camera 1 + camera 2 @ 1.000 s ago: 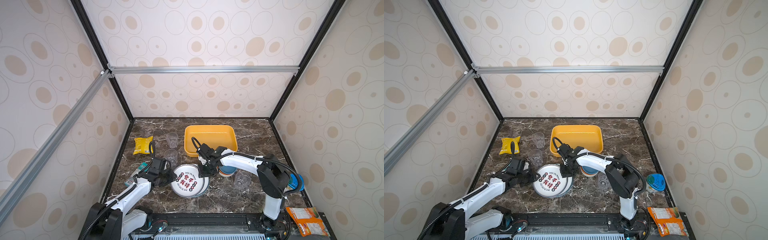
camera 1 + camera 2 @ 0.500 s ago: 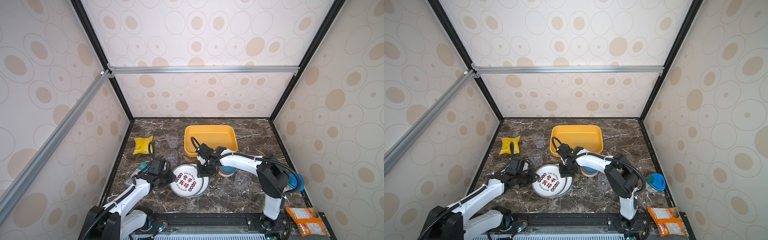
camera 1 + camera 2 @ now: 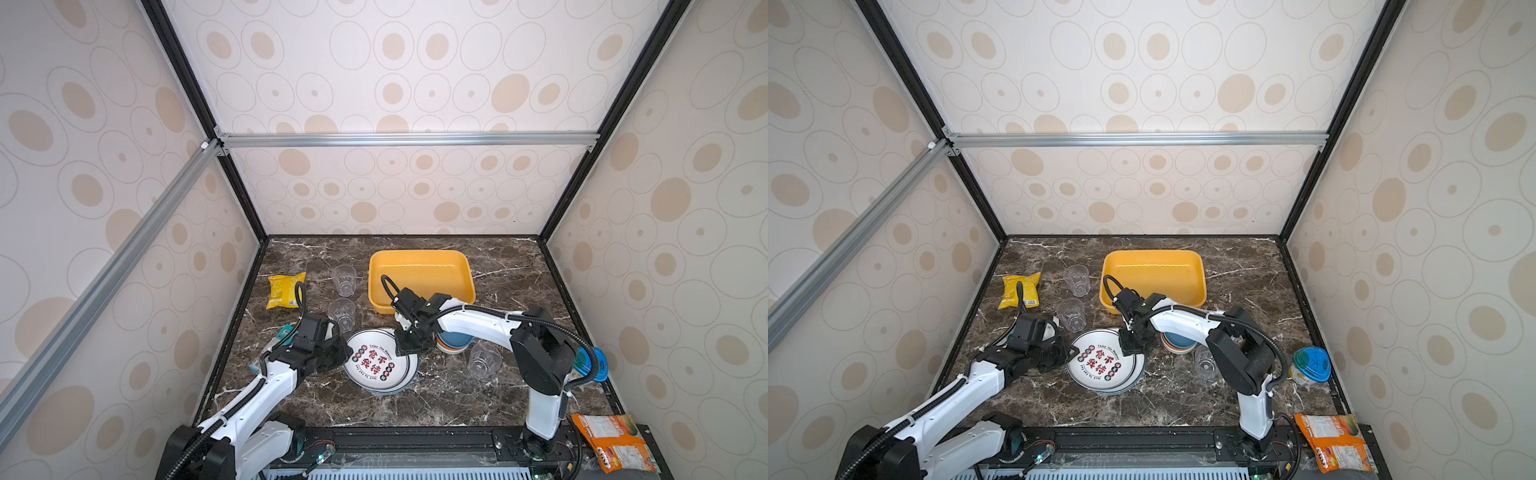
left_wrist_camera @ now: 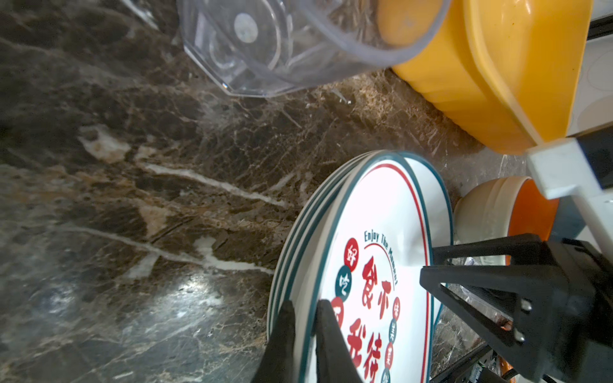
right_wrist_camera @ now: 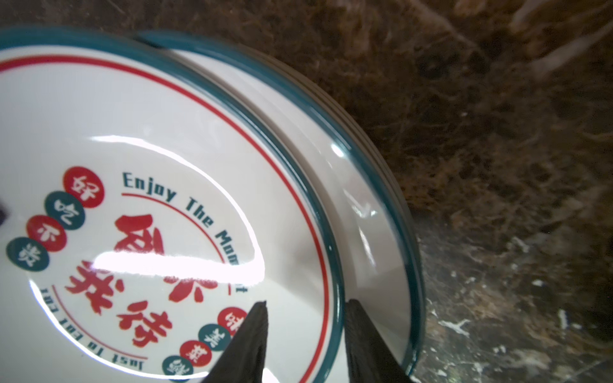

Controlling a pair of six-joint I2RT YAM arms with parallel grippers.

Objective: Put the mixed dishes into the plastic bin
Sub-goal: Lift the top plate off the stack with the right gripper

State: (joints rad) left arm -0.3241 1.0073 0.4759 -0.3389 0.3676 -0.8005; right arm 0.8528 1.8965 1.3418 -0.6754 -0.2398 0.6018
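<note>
Nothing has reached the plastic bin (image 3: 417, 253), empty just below centre frame in both top views. Lower down, the left gripper (image 4: 306, 303) pinches the rim of the top plate (image 3: 376, 361) of the stack. The right gripper (image 5: 307, 301) straddles the opposite rim, its jaws slack. Three cups (image 3: 344, 280) and the bowls (image 3: 455, 341) wait outside it.
</note>
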